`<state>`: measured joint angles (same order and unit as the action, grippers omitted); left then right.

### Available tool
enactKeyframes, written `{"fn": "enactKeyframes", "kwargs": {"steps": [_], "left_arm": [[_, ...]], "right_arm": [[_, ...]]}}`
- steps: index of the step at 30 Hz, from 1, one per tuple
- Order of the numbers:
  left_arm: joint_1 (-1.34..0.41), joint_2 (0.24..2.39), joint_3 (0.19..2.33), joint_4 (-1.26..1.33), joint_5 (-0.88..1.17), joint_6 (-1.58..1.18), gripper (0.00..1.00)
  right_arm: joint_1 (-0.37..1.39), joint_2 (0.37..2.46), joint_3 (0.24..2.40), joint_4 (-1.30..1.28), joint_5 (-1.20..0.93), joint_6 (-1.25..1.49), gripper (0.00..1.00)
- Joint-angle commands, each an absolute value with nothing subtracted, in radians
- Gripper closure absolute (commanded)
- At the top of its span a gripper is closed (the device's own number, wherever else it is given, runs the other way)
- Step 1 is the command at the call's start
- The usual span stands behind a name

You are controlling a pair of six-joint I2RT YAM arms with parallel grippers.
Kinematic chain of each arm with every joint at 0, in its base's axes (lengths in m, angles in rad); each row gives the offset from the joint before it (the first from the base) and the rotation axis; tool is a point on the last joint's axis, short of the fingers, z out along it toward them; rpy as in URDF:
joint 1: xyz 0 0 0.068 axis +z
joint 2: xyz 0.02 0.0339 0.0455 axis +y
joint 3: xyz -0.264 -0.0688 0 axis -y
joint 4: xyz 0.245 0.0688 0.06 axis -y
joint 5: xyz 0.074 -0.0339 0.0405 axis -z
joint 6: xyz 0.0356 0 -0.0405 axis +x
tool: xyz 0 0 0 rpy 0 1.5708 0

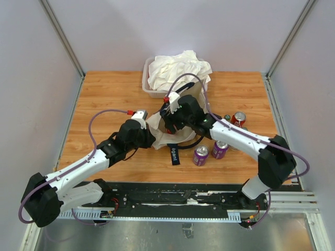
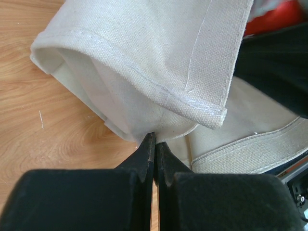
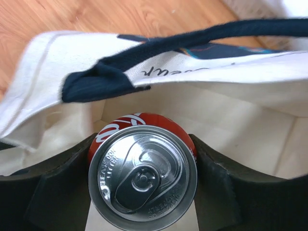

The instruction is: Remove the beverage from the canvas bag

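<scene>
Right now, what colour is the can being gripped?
The can is red, silver-topped; right wrist view shows it best.

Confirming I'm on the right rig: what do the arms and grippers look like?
The left arm and right arm have white shells with black joints. A purple cable loops along each, with a red plug near the wrist. The left gripper has matte black fingers tapering to thin toothed tips; the right gripper has broad black fingers with scooped inner faces.

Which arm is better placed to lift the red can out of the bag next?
Right. The right gripper clamps the red can inside the canvas bag, while the left gripper is shut on the bag's edge, holding it.
</scene>
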<state>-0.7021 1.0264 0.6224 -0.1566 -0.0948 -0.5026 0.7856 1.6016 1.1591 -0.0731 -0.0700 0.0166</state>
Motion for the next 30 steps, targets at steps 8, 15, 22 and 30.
{"fn": "enactKeyframes", "kwargs": {"steps": [8,15,22,30], "left_arm": [[-0.707,1.043,0.633,-0.016,-0.259,-0.445,0.99],[-0.687,1.057,0.66,0.09,-0.471,-0.362,0.99],[-0.553,1.049,0.669,0.178,-0.547,-0.367,0.99],[-0.545,0.962,0.649,0.205,-0.724,-0.327,1.0]], "right_arm": [[0.801,1.29,1.231,-0.168,0.069,-0.088,0.99],[0.802,1.164,1.233,-0.239,0.184,-0.123,0.99],[0.801,1.08,1.242,-0.307,0.192,-0.108,0.99],[0.8,1.034,1.228,-0.377,0.276,-0.122,0.99]]}}
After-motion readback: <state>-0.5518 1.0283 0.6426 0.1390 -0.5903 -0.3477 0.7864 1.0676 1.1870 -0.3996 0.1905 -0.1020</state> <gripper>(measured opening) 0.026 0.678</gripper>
